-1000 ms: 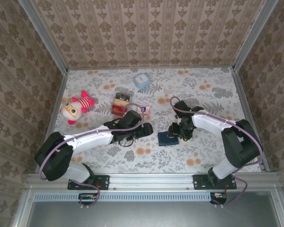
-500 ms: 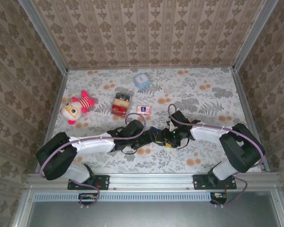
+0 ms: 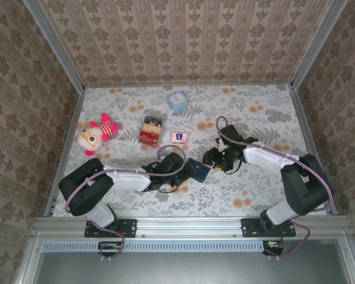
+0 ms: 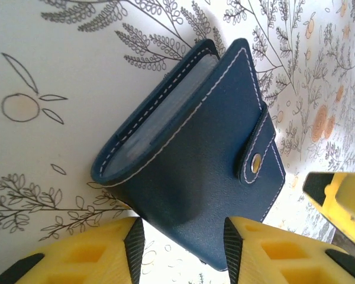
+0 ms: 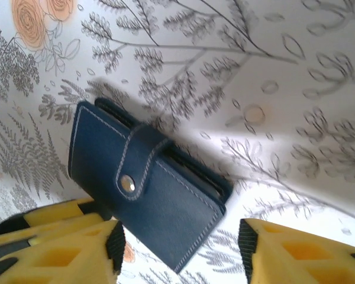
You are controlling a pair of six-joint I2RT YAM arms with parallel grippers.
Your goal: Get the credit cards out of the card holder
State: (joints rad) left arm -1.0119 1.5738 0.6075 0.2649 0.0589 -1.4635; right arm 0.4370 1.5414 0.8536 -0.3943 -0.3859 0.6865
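Observation:
The card holder (image 3: 198, 170) is a navy case with white stitching, closed by its snap tab (image 4: 255, 163). It lies on the table between the two arms. My left gripper (image 4: 183, 236) is part open at its lower corner, not yet gripping it. In the top view that gripper (image 3: 188, 168) sits just left of the case. My right gripper (image 5: 180, 242) stands open around the holder's (image 5: 148, 177) other corner, its right pad well apart from the edge; from above it (image 3: 215, 158) is just right of the case. The credit cards are hidden inside.
A plush doll (image 3: 94, 135) lies at the left. A red-and-tan box (image 3: 149, 131) and a small pink packet (image 3: 178, 137) sit behind the left arm, a light blue object (image 3: 177, 100) farther back. Patterned walls close three sides.
The left gripper moved right to the holder and partly closed. The right gripper pulled back to the right, and the holder shifted left.

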